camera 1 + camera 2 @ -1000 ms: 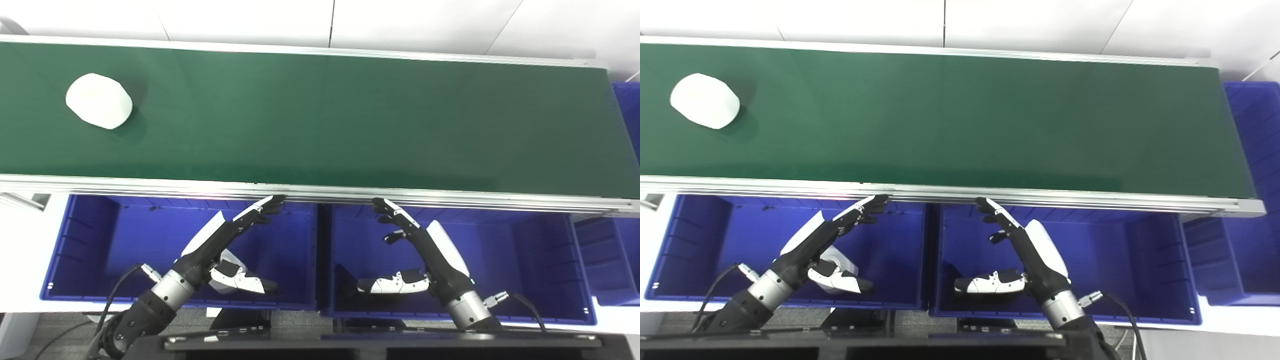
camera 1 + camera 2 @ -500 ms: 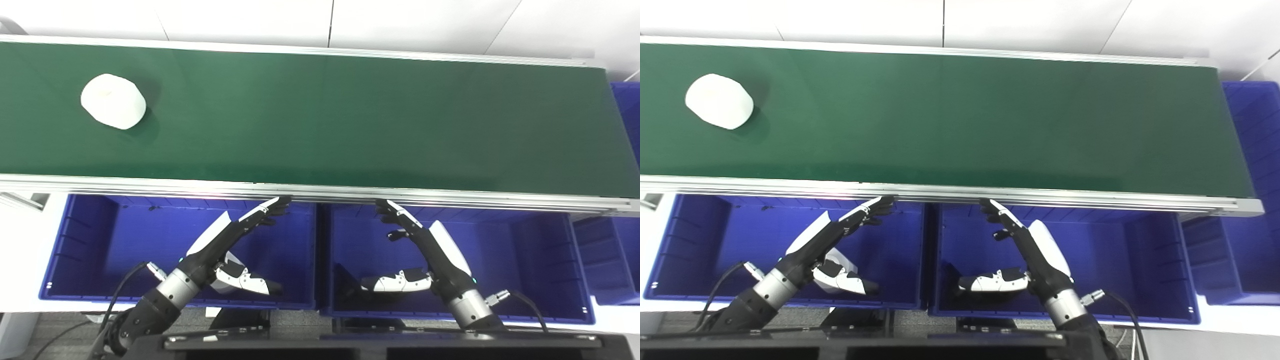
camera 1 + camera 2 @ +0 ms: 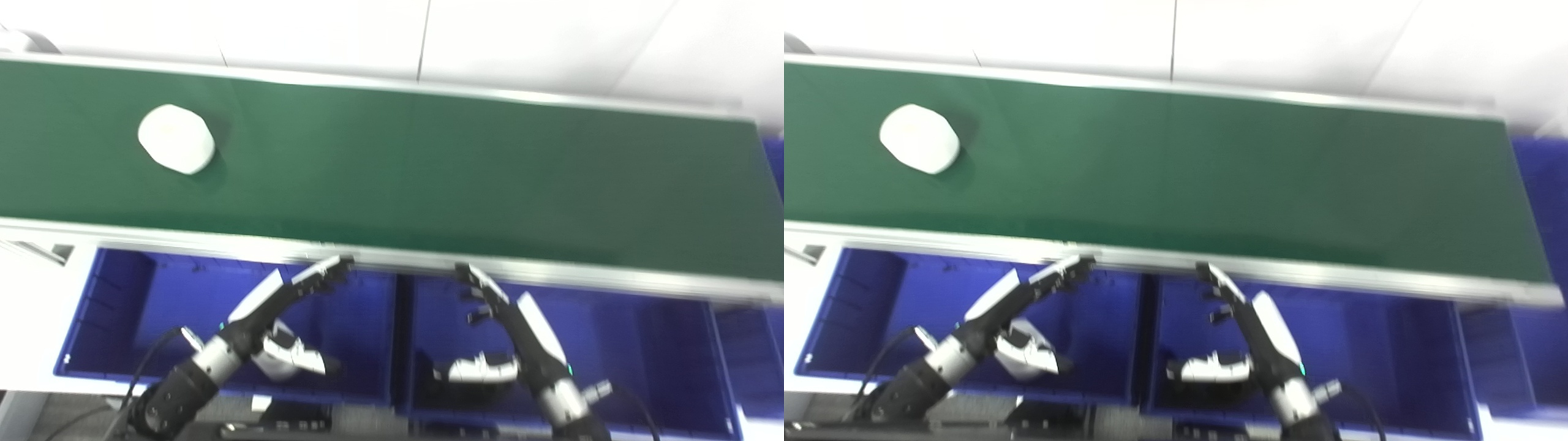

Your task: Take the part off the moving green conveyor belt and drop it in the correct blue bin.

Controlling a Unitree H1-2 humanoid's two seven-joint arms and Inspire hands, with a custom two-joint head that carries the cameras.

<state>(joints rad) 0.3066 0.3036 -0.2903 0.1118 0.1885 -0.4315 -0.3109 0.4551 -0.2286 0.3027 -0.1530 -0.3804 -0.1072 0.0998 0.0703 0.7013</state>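
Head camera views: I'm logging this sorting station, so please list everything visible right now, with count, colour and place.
Parts: two, white, rounded, one lying on the left portion of the belt, one in the left bin, partly hidden by the left hand.
Conveyor belt: one, green, running across the view from left to right, with a silver rail along its near edge.
Bins: two in full view, blue, side by side below the near rail, the left bin and the middle bin; a further blue bin shows partly at the right end. The frames are blurred.
Wall: white, panelled, behind the belt.
Left hand: black and white, open, over the left bin, fingertips near the rail.
Right hand: black and white, open, over the middle bin.
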